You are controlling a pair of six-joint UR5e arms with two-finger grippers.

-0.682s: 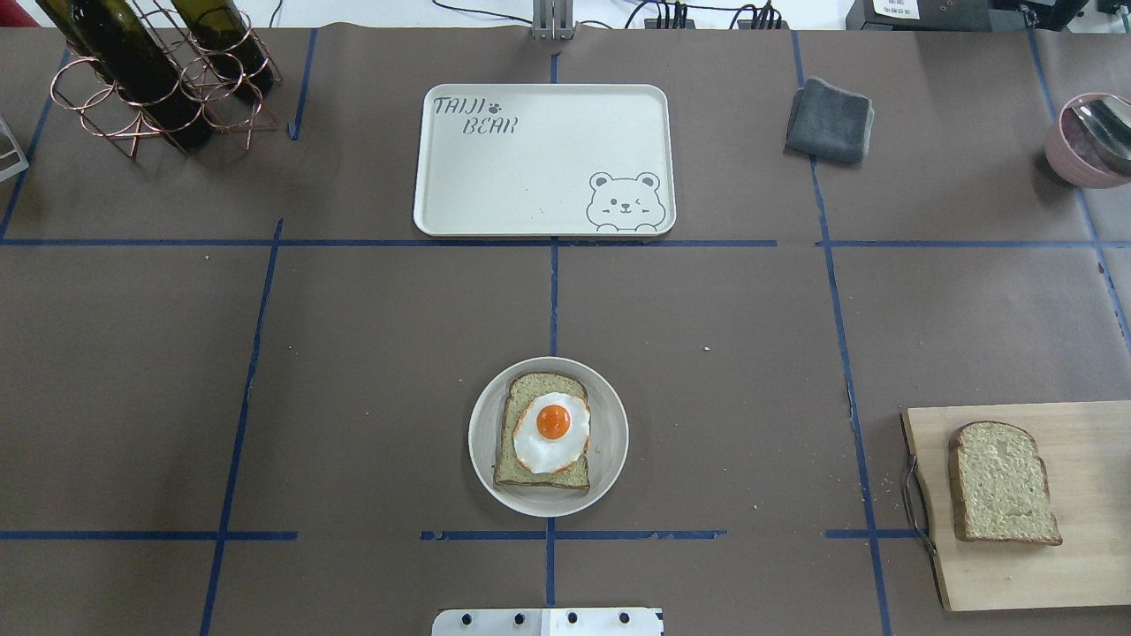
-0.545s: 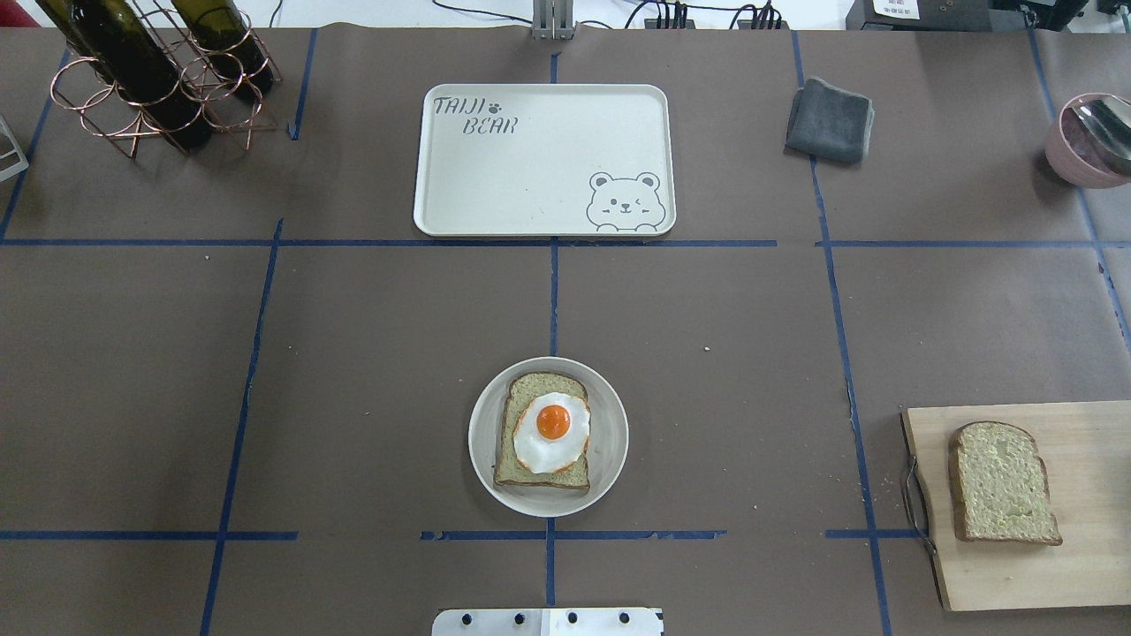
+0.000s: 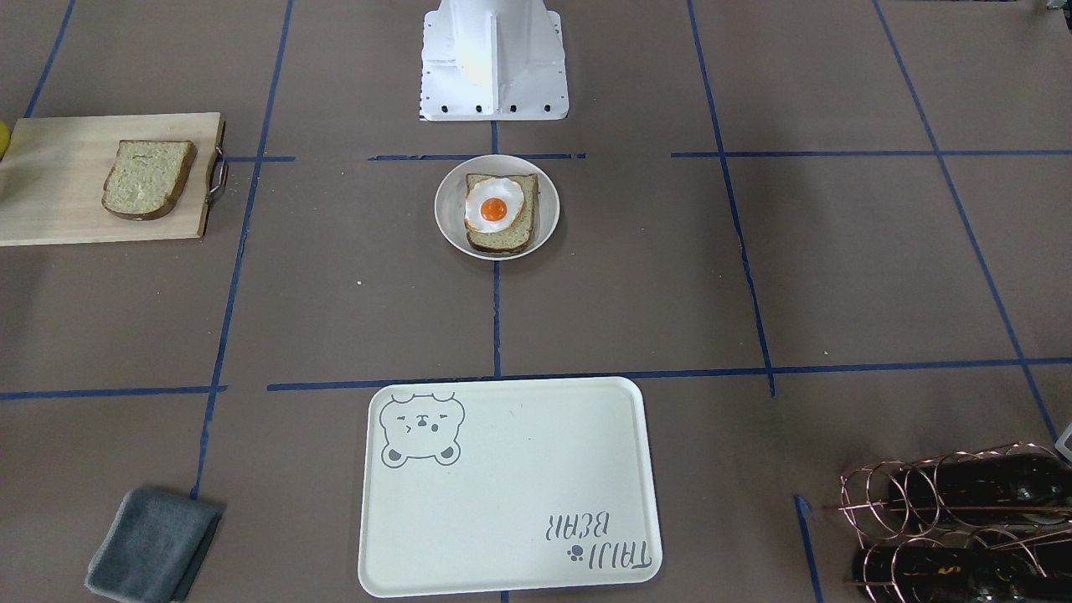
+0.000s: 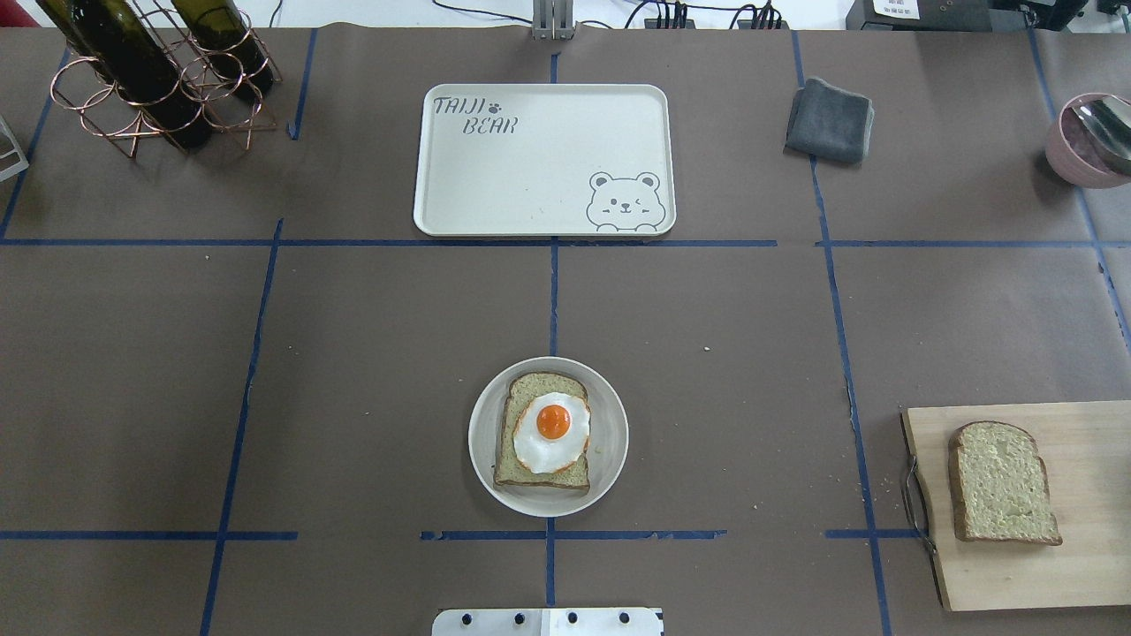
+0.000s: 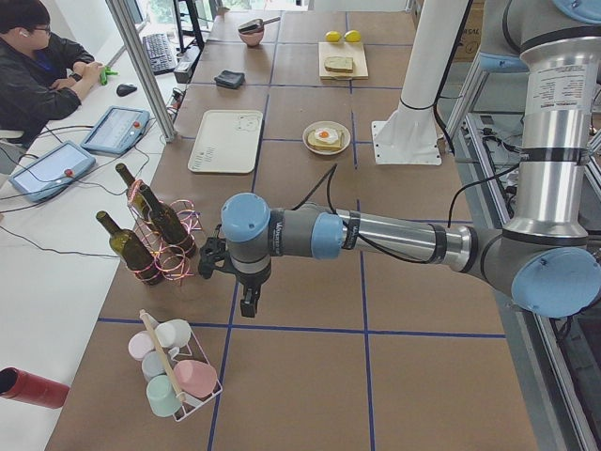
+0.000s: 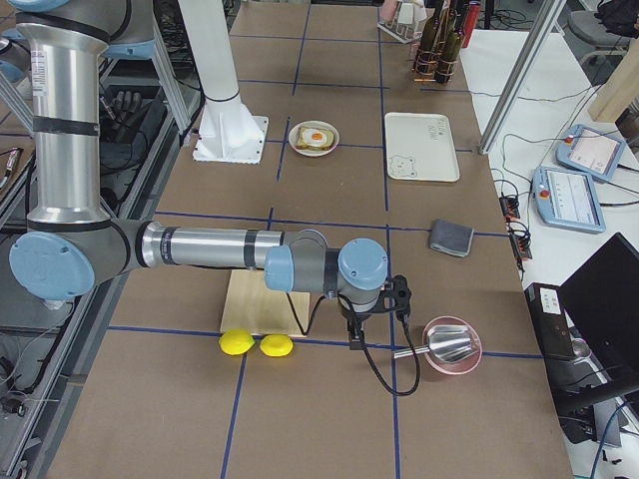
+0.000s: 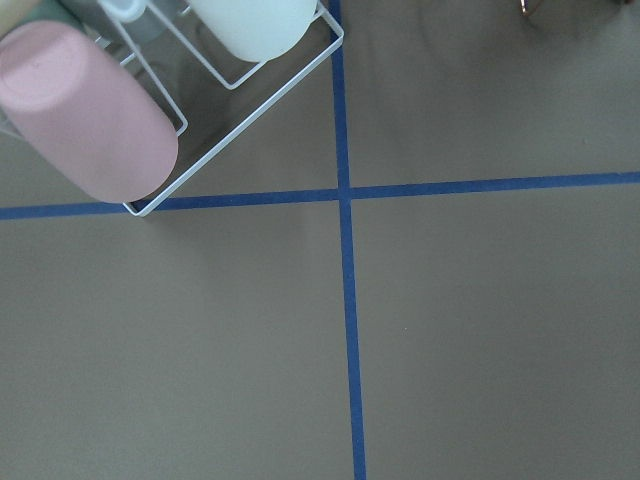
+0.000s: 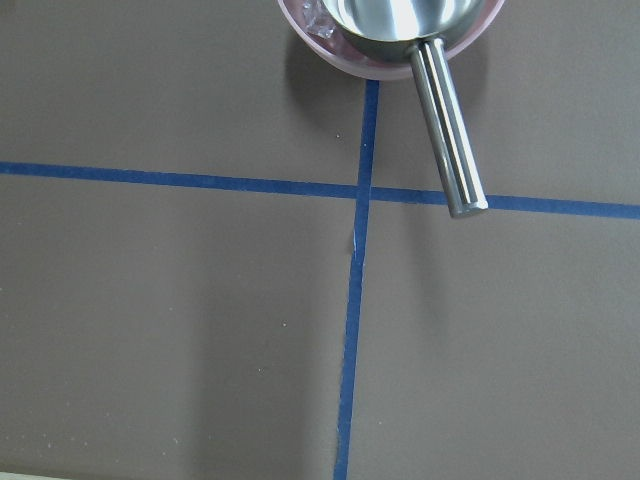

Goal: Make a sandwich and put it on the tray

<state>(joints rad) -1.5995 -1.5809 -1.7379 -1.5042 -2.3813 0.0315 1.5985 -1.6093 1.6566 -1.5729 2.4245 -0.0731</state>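
One bread slice [image 4: 542,474] lies on a small round white dish [image 4: 482,442] at the table's middle front, with a fried egg [image 4: 551,433] on top. A second bread slice [image 4: 1003,483] lies bare on a wooden cutting board [image 4: 1087,565] at the front right. The cream tray [image 4: 530,168] with the bear drawing sits at the back centre with nothing on it. My left gripper [image 5: 246,305] hangs over the table's far left end by the bottle rack. My right gripper [image 6: 354,339] hangs over the far right end by the pink bowl. I cannot tell whether either is open or shut.
A copper rack of wine bottles [image 4: 159,79] stands back left. A folded grey cloth [image 4: 829,120] lies back right. A pink bowl with a metal scoop [image 4: 1082,141] sits at the right edge. A wire rack of cups [image 7: 100,110] is under the left wrist. Two lemons [image 6: 255,343] lie beside the board.
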